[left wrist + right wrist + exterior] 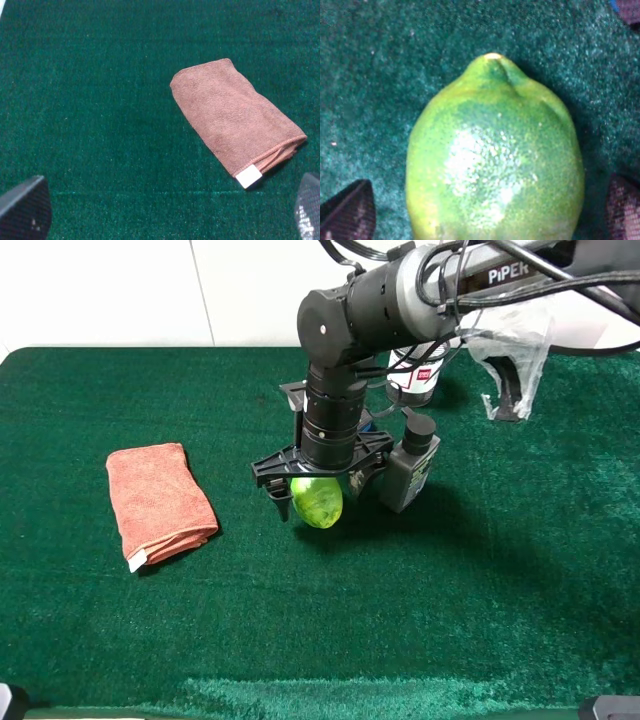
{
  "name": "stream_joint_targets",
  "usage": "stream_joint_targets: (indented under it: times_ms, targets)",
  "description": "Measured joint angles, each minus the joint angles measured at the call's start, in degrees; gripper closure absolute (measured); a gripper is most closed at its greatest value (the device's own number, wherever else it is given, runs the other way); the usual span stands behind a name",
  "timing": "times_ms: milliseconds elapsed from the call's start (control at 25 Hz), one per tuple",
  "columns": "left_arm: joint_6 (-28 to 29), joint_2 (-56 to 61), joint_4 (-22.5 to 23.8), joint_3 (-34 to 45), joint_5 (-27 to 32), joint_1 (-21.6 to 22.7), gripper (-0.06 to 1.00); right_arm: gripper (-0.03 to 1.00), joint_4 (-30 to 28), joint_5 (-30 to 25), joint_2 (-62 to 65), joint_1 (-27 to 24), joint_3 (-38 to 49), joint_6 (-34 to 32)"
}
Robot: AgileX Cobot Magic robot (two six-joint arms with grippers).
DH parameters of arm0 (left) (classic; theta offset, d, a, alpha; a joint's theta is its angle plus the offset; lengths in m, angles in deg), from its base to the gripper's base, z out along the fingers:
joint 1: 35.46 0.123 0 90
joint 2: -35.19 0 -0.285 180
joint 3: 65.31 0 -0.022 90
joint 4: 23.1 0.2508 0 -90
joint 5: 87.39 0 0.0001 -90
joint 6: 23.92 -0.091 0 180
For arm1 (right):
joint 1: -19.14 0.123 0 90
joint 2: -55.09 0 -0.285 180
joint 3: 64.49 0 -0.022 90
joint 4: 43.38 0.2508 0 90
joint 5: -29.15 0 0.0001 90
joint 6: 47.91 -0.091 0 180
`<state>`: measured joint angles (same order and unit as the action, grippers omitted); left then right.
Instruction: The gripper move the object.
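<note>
Exterior high view: the right gripper (318, 490) hangs vertically from its black arm (345, 335) over the middle of the green worktop (480, 590), directly above the lime-green object (317, 504). The object sits low between the gripper's fingers; it rests on the worktop. A grey pump bottle (410, 468) stands just beside the object at 2 o'clock, and a white container (420, 382) stands farther off at 1 o'clock, partly hidden by the arm. A folded terracotta cloth (158, 502) lies well apart at 9 o'clock. Right wrist view: the object (495, 165), glossy and pebbled with a blunt tip, fills the space between the two fingers (350, 212); a strip of worktop shows on either side, so the fingers stand spread around it without touching. Left wrist view: the left gripper (167, 215) hovers over bare worktop (90, 100) with its fingers (25, 210) set wide, holding nothing, and the cloth (235, 117) lies near.
</note>
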<state>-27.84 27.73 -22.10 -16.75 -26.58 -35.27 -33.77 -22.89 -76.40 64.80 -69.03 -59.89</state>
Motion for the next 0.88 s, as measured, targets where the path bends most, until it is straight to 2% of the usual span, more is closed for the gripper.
stream_joint_targets:
  times_ms: [560, 880]
  targets:
    - [0.0, 0.0, 0.0, 0.0, 0.0, 0.0, -0.05, 0.27, 0.8, -2.8, 5.2, 0.0, 0.0, -1.4]
    - [0.0, 0.0, 0.0, 0.0, 0.0, 0.0, -0.05, 0.27, 0.2, -10.5, 8.8, 0.0, -5.3, -2.0]
